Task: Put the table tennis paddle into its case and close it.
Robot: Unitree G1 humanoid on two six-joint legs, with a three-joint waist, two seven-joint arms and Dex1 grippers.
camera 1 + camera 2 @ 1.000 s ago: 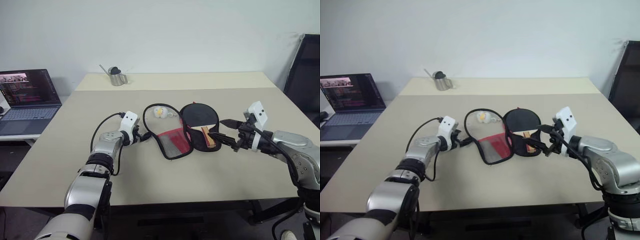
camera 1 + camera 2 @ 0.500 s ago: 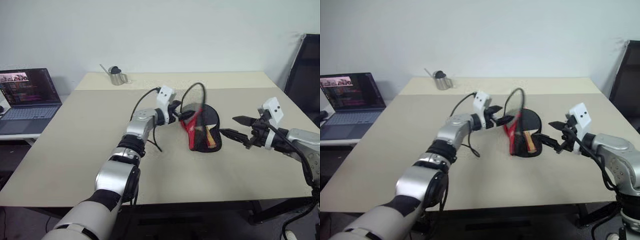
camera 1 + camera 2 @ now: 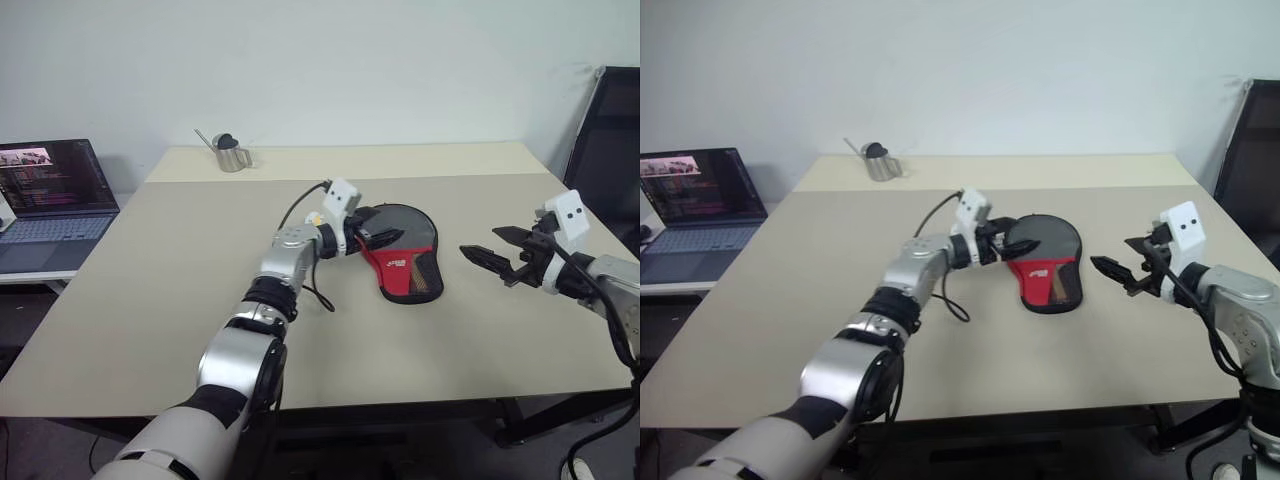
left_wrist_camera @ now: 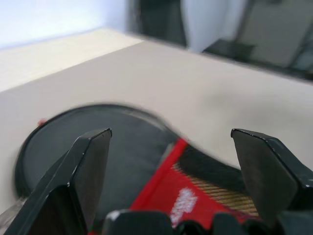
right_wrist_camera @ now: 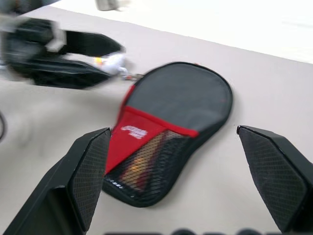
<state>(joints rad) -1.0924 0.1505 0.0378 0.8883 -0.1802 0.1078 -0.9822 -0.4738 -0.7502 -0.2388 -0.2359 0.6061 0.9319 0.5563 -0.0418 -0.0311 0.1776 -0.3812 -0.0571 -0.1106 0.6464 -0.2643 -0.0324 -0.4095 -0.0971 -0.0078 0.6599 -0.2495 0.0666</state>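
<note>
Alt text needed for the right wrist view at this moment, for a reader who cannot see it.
A black paddle-shaped case with a red logo panel and mesh pocket lies flap-down on the beige table, framed by the open right gripper. Beyond the case, the left gripper hovers open near its far edge, beside a small white-and-yellow charm.

beige table (image 3: 150, 300), case (image 3: 405, 248), perhaps a metal cup (image 3: 231, 153)

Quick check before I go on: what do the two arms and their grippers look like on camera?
Both arms are silver-grey metal with black joint bands and loose black cables. Each wrist carries a white camera block with two dark dots. The left gripper and right gripper each have two black wedge-shaped fingers, finely cross-hatched inside.
</note>
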